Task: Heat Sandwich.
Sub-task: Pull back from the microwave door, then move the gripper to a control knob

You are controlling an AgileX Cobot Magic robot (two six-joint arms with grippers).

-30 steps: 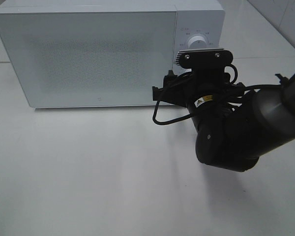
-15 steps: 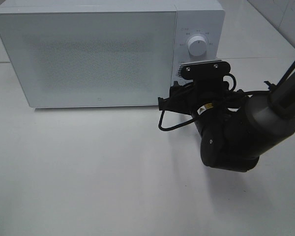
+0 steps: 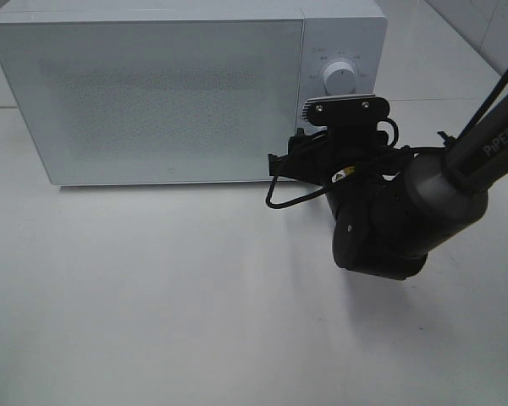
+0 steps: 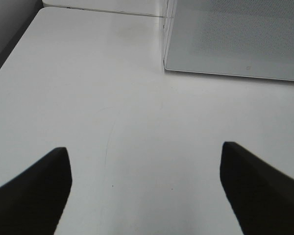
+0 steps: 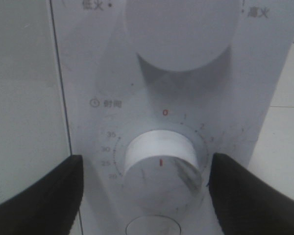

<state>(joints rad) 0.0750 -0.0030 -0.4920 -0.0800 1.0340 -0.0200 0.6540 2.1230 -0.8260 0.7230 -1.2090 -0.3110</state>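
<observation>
The sandwich is out of view; the white microwave (image 3: 152,93) stands with its door shut. My right gripper (image 5: 146,161) is open in front of the control panel, one dark finger (image 5: 39,196) on each side of the lower timer knob (image 5: 159,171), and neither touches it. In the high view the right arm (image 3: 381,220) and its wrist camera hide that knob, and only the upper knob (image 3: 339,78) shows. My left gripper (image 4: 144,147) is open over bare table near the microwave's left front corner (image 4: 165,66), holding nothing.
The white table (image 3: 152,296) stretches in front of the microwave. A black cable loop (image 3: 279,199) hangs from the right wrist close to the door's lower right corner. The table's left edge (image 4: 10,54) shows in the left wrist view.
The right wrist has stayed in front of the lower knob and shifted slightly left. The left gripper has not changed.
</observation>
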